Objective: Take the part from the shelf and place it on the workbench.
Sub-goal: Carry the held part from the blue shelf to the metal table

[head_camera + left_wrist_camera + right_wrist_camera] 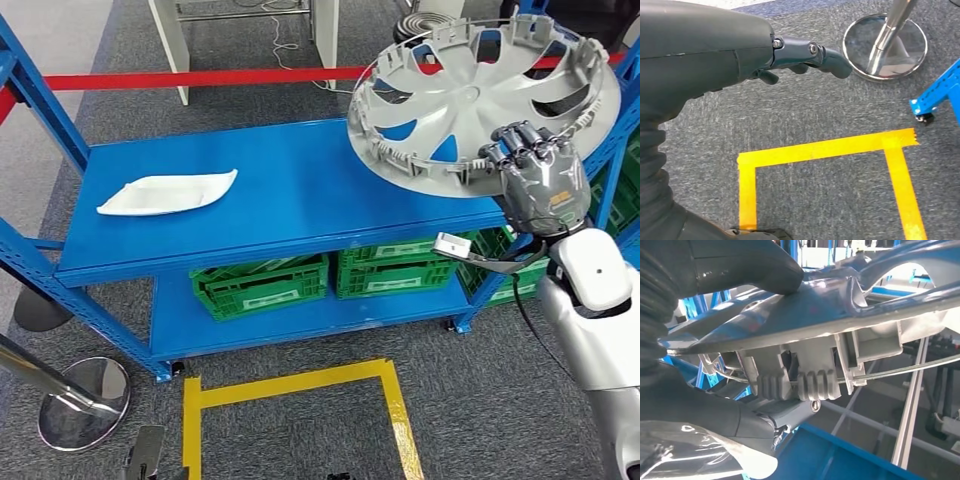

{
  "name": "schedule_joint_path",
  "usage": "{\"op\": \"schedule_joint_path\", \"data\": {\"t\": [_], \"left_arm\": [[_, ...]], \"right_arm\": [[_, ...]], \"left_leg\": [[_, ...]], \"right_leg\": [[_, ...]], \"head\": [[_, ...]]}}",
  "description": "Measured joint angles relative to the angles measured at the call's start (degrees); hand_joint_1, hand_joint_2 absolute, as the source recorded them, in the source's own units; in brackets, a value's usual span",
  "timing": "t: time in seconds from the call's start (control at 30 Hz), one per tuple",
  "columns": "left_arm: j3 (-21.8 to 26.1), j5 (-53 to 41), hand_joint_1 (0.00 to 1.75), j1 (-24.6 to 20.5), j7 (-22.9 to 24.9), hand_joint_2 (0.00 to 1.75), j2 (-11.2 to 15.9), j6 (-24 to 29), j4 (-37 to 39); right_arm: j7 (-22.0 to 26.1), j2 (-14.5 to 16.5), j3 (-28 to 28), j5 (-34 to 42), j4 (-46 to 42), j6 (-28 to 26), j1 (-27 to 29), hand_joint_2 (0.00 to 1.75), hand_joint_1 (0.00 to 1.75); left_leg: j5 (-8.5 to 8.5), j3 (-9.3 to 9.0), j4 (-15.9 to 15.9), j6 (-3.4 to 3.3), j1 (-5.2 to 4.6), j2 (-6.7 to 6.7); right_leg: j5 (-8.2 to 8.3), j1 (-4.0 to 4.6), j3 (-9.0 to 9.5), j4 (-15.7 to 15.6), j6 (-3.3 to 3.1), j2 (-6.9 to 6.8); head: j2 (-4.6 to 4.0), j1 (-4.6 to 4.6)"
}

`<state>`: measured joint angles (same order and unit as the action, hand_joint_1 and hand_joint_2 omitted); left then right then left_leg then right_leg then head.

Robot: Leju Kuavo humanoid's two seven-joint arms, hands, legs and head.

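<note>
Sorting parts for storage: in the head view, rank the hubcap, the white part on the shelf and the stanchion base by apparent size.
1. hubcap, though it's raised toward the camera
2. white part
3. stanchion base, partly covered by its pole

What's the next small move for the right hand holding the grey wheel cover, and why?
Probably lower it a little. The right hand grips the rim of the grey plastic wheel cover, which is tilted over the right end of the blue metal shelf top, beside the white plastic part.
</note>
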<state>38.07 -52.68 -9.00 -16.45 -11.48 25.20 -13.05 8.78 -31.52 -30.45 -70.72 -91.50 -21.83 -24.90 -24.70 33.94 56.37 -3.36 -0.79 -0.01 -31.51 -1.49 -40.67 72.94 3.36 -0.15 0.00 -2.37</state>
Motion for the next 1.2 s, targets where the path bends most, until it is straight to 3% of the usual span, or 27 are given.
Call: {"op": "schedule_joint_path", "data": {"t": [0.07,0.13,0.17,0.27,0.3,0.37,0.43,0.47,0.5,0.53,0.57,0.63,0.7,0.77,0.8,0.87,0.93,0.97,1.0,1.03,1.1,1.17,1.2], "left_arm": [[0.00,-0.07,0.00,-0.02,0.07,1.75,-0.03,0.00,-0.01],[0.00,-0.21,0.00,-0.06,0.16,1.75,-0.05,-0.01,-0.01],[-0.01,-0.29,0.00,-0.05,0.19,1.75,-0.05,-0.03,-0.01],[-0.01,-0.54,0.00,0.08,0.31,1.75,-0.07,-0.11,0.00],[0.00,-0.58,0.00,0.10,0.36,1.75,-0.07,-0.14,0.00],[-0.01,-0.63,0.00,0.07,0.42,1.75,-0.08,-0.15,0.00],[-0.02,-0.65,0.00,0.06,0.48,1.75,-0.09,-0.16,0.00],[-0.02,-0.66,0.00,0.06,0.50,1.75,-0.09,-0.16,0.00],[-0.02,-0.66,0.00,0.05,0.53,1.75,-0.10,-0.17,0.00],[-0.02,-0.66,0.00,0.03,0.56,1.75,-0.10,-0.17,0.00],[-0.02,-0.66,0.00,-0.02,0.58,1.75,-0.10,-0.17,-0.01],[-0.02,-0.66,0.00,-0.15,0.66,1.75,-0.05,-0.17,-0.01],[-0.02,-0.66,0.00,-0.19,0.69,1.75,-0.04,-0.18,0.00],[-0.02,-0.66,0.00,-0.16,0.69,1.75,-0.08,-0.19,0.00],[-0.02,-0.66,0.00,-0.21,0.69,1.75,-0.09,-0.20,0.00],[-0.02,-0.65,0.00,-0.34,0.69,1.75,-0.16,-0.28,0.00],[-0.02,-0.55,0.00,-0.35,0.69,1.75,-0.31,-0.47,0.00],[-0.02,-0.46,0.00,-0.31,0.69,1.75,-0.36,-0.56,0.00],[-0.01,-0.36,0.00,-0.27,0.69,1.75,-0.38,-0.67,0.00],[-0.01,-0.29,0.00,-0.24,0.69,1.75,-0.38,-0.79,0.00],[0.00,-0.25,0.00,-0.21,0.69,1.75,-0.42,-0.98,0.00],[-0.01,-0.30,0.00,-0.22,0.69,1.75,-0.44,-1.04,0.00],[-0.01,-0.31,0.00,-0.22,0.69,1.75,-0.43,-1.04,0.00]], "right_arm": [[-0.21,0.60,-0.61,-0.50,0.05,-0.20,-0.08,1.75,1.75],[-0.71,1.54,-1.21,-1.12,-0.01,-0.84,-0.11,1.75,1.75],[-1.02,2.13,-1.52,-1.49,-0.03,-1.27,-0.09,1.75,1.75],[-1.84,4.21,-2.38,-2.68,-0.07,-2.16,-0.16,1.75,1.75],[-2.02,4.88,-2.61,-2.91,-0.08,-2.25,-0.26,1.75,1.75],[-2.22,5.96,-2.93,-3.07,-0.13,-2.31,-0.41,1.75,1.75],[-2.30,6.68,-3.21,-3.11,-0.15,-2.32,-0.43,1.75,1.75],[-2.32,6.94,-3.36,-3.13,-0.15,-2.32,-0.43,1.75,1.75],[-2.33,7.12,-3.51,-3.14,-0.15,-2.32,-0.43,1.75,1.75],[-2.34,7.25,-3.63,-3.15,-0.15,-2.33,-0.43,1.75,1.75],[-2.36,7.35,-3.74,-3.16,-0.15,-2.33,-0.43,1.75,1.75],[-2.44,7.51,-3.85,-3.14,-0.16,-2.36,-0.50,1.75,1.75],[-2.57,7.71,-3.93,-3.04,-0.16,-2.46,-0.61,1.75,1.75],[-2.70,7.91,-4.09,-2.90,-0.11,-2.68,-0.66,1.75,1.75],[-2.77,7.98,-4.20,-2.84,-0.05,-2.80,-0.69,1.75,1.75],[-3.01,8.10,-4.40,-2.55,0.12,-3.04,-0.79,1.75,1.75],[-3.57,8.30,-4.47,-1.24,0.37,-3.18,-0.74,1.75,1.75],[-3.90,8.45,-4.42,-0.09,0.52,-3.24,-0.64,1.75,1.75],[-4.19,8.65,-4.27,1.27,0.67,-3.30,-0.51,1.75,1.75],[-4.35,8.91,-4.00,2.63,0.77,-3.39,-0.36,1.75,1.75],[-4.22,9.59,-3.27,4.75,0.70,-3.56,-0.10,1.75,1.75],[-3.73,10.25,-2.45,5.98,0.31,-3.76,0.05,1.75,1.75],[-3.51,10.50,-2.09,6.35,0.10,-3.84,0.07,1.75,1.75]], "left_leg": [[0.42,1.59,1.10,0.46,0.18,-0.01],[0.76,2.94,2.33,1.04,0.10,-0.05],[1.04,3.40,2.69,1.35,0.00,-0.09],[1.11,4.24,3.36,2.28,0.01,-0.14],[-0.31,4.74,4.56,2.64,0.11,-0.14],[-5.42,6.43,10.39,3.37,0.36,-0.13],[-9.51,7.84,17.68,3.70,0.56,-0.13],[-9.94,7.65,19.44,3.67,0.59,-0.13],[-9.25,6.52,18.98,3.52,0.60,-0.14],[-7.84,4.36,16.30,3.21,0.57,-0.15],[-6.45,1.55,12.23,2.75,0.49,-0.19],[-5.40,-3.32,4.37,1.88,0.22,-0.25],[-5.50,-4.67,1.50,1.50,-0.14,-0.28],[-4.48,-4.24,0.94,1.23,-0.14,-0.19],[-3.88,-3.93,0.65,0.95,-0.03,-0.11],[-2.59,-2.85,0.35,0.42,0.11,0.04],[-1.50,-1.34,0.45,0.11,0.02,0.04],[-0.96,-0.57,0.51,0.09,-0.01,0.04],[-0.44,0.18,0.60,0.13,-0.03,0.03],[0.03,0.92,0.77,0.23,-0.03,0.03],[0.72,2.31,1.42,0.62,-0.12,0.01],[1.38,3.41,2.15,1.14,-0.28,0.03],[1.84,3.85,2.32,1.41,-0.34,0.05]], "right_leg": [[1.98,-0.33,5.15,-6.39,0.59,-0.06],[1.47,-0.32,9.37,-12.55,0.65,0.11],[0.79,-0.20,10.01,-13.74,0.41,0.20],[1.44,-0.22,9.17,-13.84,-1.27,0.07],[1.89,-0.28,8.70,-13.86,-1.89,-0.02],[2.86,-0.27,7.58,-13.85,-2.77,-0.14],[3.78,-0.14,6.44,-13.79,-2.96,-0.19],[4.24,-0.05,5.86,-13.77,-2.97,-0.20],[4.67,0.03,5.31,-13.76,-2.96,-0.20],[5.10,0.13,4.81,-13.76,-2.92,-0.18],[5.51,0.21,4.41,-13.77,-2.86,-0.17],[6.30,0.36,3.83,-13.81,-2.41,-0.18],[7.18,0.24,3.55,-14.09,-1.65,-0.24],[7.51,0.06,3.27,-14.29,-0.93,-0.23],[6.51,0.05,2.83,-13.65,-0.68,-0.19],[1.83,0.04,1.16,-8.96,-0.43,-0.05],[-2.62,0.06,-0.65,-1.62,-0.19,0.00],[-3.12,0.06,-0.81,0.79,-0.07,0.00],[-2.38,0.06,-0.10,1.32,0.00,0.00],[-0.85,0.05,1.62,-0.20,-0.01,-0.01],[1.33,0.11,7.18,-7.42,-0.20,-0.08],[0.82,0.27,11.16,-13.57,-0.47,-0.06],[0.32,0.39,11.66,-14.70,-0.63,-0.01]], "head": [[0.00,-0.02],[0.01,-0.10],[0.01,-0.13],[0.00,-0.10],[0.00,0.05],[0.00,0.41],[0.00,0.58],[0.00,0.59],[0.00,0.60],[0.00,0.60],[0.00,0.60],[0.00,0.56],[0.00,0.55],[0.00,0.56],[0.00,0.48],[0.00,0.29],[0.00,0.17],[0.00,0.15],[0.00,0.15],[0.00,0.14],[0.00,0.13],[0.00,0.21],[0.00,0.25]]}}
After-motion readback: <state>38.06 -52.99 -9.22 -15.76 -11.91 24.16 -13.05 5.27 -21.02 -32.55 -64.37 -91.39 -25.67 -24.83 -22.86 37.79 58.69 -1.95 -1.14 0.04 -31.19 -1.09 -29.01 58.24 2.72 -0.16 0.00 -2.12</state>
